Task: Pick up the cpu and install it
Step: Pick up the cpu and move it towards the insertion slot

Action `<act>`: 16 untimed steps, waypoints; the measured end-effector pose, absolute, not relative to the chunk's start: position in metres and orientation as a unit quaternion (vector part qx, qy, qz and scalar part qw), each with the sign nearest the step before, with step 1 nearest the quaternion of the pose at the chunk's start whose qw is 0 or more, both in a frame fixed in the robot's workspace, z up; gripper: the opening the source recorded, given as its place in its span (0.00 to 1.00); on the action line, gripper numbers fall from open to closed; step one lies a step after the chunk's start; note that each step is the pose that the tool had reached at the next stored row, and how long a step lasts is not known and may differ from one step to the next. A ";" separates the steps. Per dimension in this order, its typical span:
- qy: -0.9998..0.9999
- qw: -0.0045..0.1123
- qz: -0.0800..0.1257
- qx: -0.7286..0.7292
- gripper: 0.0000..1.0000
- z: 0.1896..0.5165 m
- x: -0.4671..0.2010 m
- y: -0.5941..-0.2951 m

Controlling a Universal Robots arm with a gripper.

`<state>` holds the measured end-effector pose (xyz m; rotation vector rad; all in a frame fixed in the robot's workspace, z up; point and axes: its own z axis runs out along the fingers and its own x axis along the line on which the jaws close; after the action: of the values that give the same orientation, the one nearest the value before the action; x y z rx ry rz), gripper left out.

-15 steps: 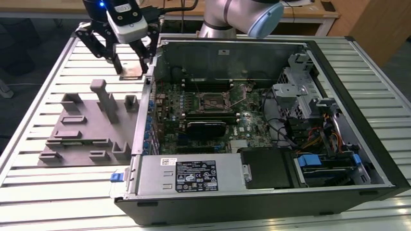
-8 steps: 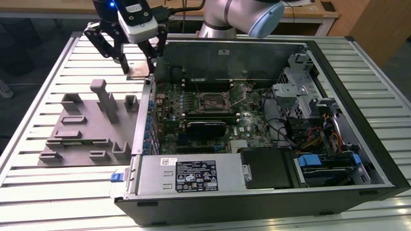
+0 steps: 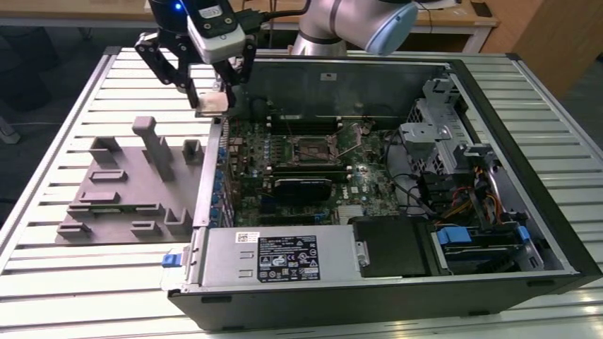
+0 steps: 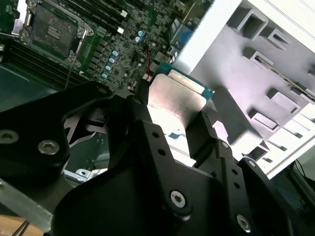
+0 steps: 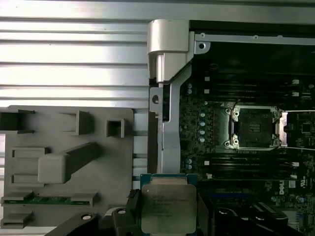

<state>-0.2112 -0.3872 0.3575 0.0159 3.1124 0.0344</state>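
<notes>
My gripper (image 3: 213,97) hangs above the case's wall on the exterior view's left, shut on the cpu (image 3: 212,104). In both wrist views the cpu (image 4: 175,97) (image 5: 167,206) is a flat square chip with a silvery top and a green rim, clamped by its two opposite edges between the black fingers (image 4: 207,129). It is held in the air, over the gap between the grey fixture block (image 5: 69,162) and the case wall. The motherboard's socket (image 3: 315,149) (image 5: 255,127) lies open and bare inside the case, some way off from the chip.
The open computer case (image 3: 527,233) lies on a slatted metal table (image 3: 85,275). Inside are memory sticks (image 3: 306,126), a black part (image 3: 303,188), a power supply (image 3: 273,256), drive cages and cables (image 3: 443,191). The fixture block (image 3: 132,183) has upright posts beside the case.
</notes>
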 end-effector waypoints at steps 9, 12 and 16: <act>1.000 0.014 0.011 0.005 0.54 0.357 -0.196 -0.387; 1.000 0.014 0.011 0.005 0.54 0.357 -0.191 -0.386; 1.000 0.014 0.011 0.005 0.54 0.357 -0.184 -0.386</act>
<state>-0.1842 -0.3861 0.3575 0.0160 3.1130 0.0343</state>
